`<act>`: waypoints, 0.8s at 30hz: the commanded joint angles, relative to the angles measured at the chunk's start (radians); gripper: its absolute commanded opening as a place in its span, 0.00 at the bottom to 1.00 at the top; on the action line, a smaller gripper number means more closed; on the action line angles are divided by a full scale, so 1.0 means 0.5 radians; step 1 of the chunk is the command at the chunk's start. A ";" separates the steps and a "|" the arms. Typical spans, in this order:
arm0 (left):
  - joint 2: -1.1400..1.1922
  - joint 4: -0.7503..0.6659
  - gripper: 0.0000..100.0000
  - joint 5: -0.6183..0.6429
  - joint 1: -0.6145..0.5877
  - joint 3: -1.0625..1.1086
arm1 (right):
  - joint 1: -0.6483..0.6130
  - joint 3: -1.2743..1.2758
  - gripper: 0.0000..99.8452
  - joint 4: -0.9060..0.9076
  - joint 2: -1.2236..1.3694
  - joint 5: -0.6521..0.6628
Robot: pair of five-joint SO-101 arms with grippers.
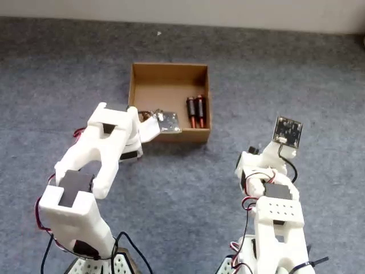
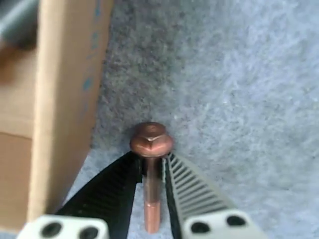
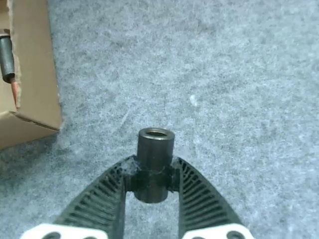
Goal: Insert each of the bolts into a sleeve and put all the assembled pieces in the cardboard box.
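Bolt along left gripper — head outward (sleeve along right gripper)

The tabletop is covered with a grey, short-piled fabric much like carpet. Close up in the wrist views its nap is mottled, with lighter and darker fibres mixed together and a slightly fuzzy, matted surface. Along the far side runs a pale, smooth strip, wider towards one end. Whether it is a wall or a bare surface cannot be told. A small white fleck lies on the fabric near that strip, and another pale speck shows in the right wrist view. The light is soft and even, and the shadows on the fabric are faint and blurred.
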 commanded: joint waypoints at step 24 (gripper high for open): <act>-1.708 0.172 0.01 1.485 0.244 0.413 | 0.106 -0.035 0.00 -0.060 -0.066 0.025</act>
